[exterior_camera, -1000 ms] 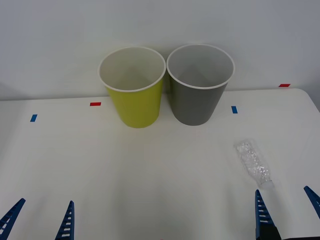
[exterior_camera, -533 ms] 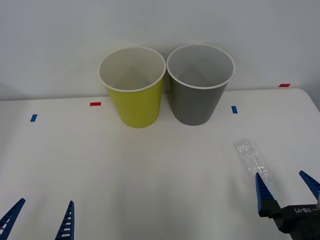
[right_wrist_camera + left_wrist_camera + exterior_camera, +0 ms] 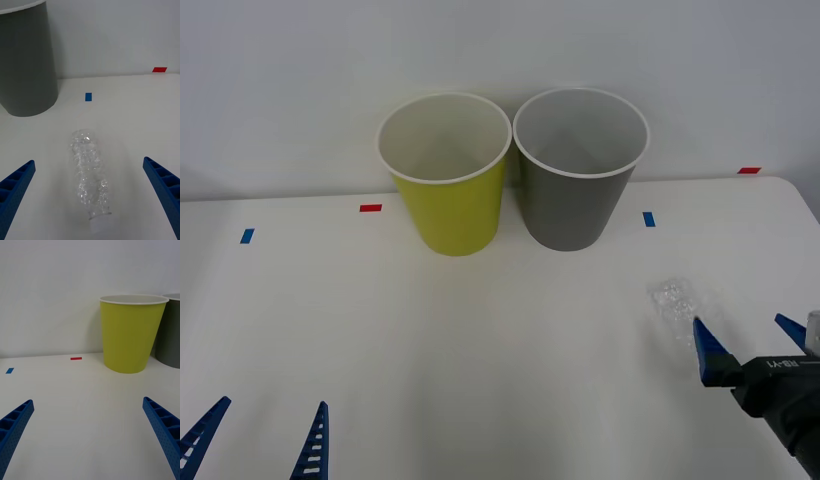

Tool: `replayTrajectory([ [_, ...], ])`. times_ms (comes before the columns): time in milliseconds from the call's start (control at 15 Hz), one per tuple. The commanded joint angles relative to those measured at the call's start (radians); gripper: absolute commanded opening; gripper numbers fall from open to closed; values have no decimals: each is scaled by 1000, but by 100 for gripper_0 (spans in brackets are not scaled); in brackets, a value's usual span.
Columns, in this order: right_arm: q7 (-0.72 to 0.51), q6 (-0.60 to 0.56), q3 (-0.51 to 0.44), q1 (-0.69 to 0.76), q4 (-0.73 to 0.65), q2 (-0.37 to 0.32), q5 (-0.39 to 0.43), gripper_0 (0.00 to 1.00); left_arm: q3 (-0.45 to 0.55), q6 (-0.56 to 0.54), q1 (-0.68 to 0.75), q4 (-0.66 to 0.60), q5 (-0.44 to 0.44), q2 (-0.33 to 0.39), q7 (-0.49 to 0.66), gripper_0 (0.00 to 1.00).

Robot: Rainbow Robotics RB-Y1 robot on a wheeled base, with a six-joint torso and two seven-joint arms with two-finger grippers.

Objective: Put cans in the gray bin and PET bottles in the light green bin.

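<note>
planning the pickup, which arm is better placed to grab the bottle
Right. Its open pincer is already above the PET bottle lying on the table's right side; the left pincer sits far off at the near left.

Right gripper (image 3: 748,335): we hold it out over the desk's right side, toward the near edge, fingers spread wide apart.
Right fingers (image 3: 17,183): blue and ribbed, tapering to points; from our right wrist camera they sit at the two lower corners with a broad gap between them.
Right wrist: our black housing trails behind the fingers toward the desk's near right corner.
Left gripper (image 3: 262,432): we keep it raised at the desk's near left corner, also splayed open.
Left fingers (image 3: 15,423): blue, ribbed, pointing away from us toward the far edge, holding nothing.
</note>
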Motion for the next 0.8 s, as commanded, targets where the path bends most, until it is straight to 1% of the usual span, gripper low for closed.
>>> replayTrajectory([
  [67,-150,131,-9,-93,-13,-72,33,100,0,0,0,0,0,0,0,100],
  [200,-243,247,-3,-142,-30,-110,134,100,0,0,0,0,0,0,0,100],
  [267,-271,313,-4,-163,-42,-113,145,100,0,0,0,0,0,0,0,100],
  [333,-288,387,-4,-183,-58,-109,147,100,0,0,0,0,0,0,0,100],
  [400,-280,450,-6,-202,-67,-99,148,100,0,0,0,0,0,0,0,100],
  [600,-260,565,-16,-249,-67,-55,147,100,0,0,0,0,0,0,0,100],
  [667,-253,586,-16,-264,-67,-50,141,100,0,0,0,0,0,0,0,100],
  [800,-230,700,-50,-318,-67,-50,102,100,0,0,0,0,0,0,0,100],
])
